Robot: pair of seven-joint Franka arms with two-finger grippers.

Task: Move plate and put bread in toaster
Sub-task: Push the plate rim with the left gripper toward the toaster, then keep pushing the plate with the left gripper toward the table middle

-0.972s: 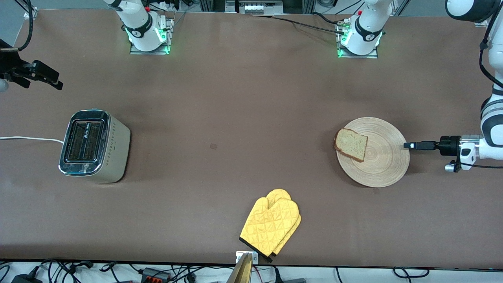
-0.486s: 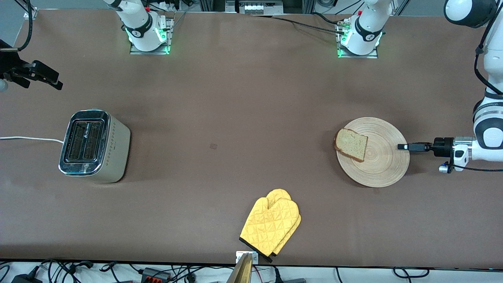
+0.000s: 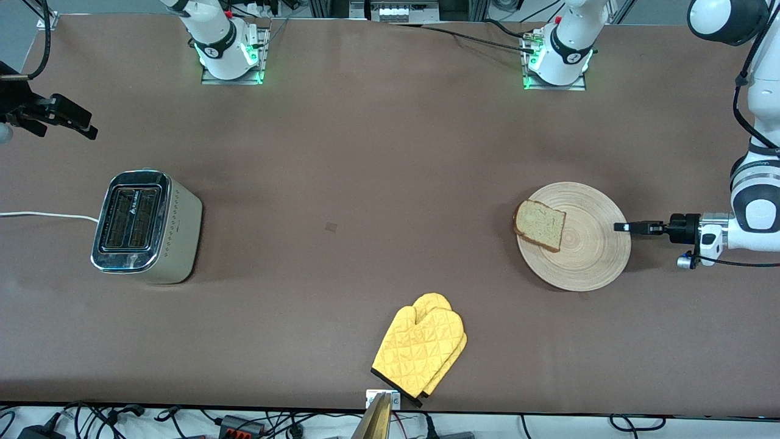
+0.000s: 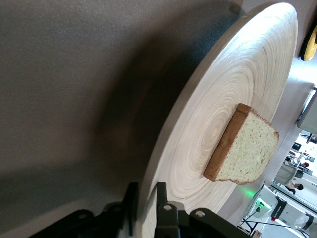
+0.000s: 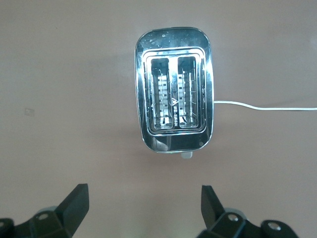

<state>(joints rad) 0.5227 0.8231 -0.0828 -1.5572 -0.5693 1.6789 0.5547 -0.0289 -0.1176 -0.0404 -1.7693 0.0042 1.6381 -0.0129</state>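
Note:
The round light-wood plate (image 3: 594, 253) lies toward the left arm's end of the table, with the bread slice (image 3: 539, 225) on the part of it nearest the toaster. My left gripper (image 3: 621, 227) is low at the plate's rim and shut on it, one finger above and one below; the left wrist view shows the plate (image 4: 223, 114), the bread (image 4: 245, 148) and the gripper (image 4: 146, 191). The chrome-topped toaster (image 3: 146, 225) stands at the right arm's end. My right gripper (image 3: 91, 125) waits open and empty above the toaster (image 5: 173, 89), fingers wide apart (image 5: 143, 198).
A yellow oven mitt (image 3: 420, 350) lies near the table's front edge, midway along. The toaster's white cord (image 3: 42, 214) runs off the right arm's end of the table. Bare brown table lies between toaster and plate.
My left gripper has moved in onto the plate's rim, and the plate with the bread has shifted slightly toward the toaster. The right arm has not moved.

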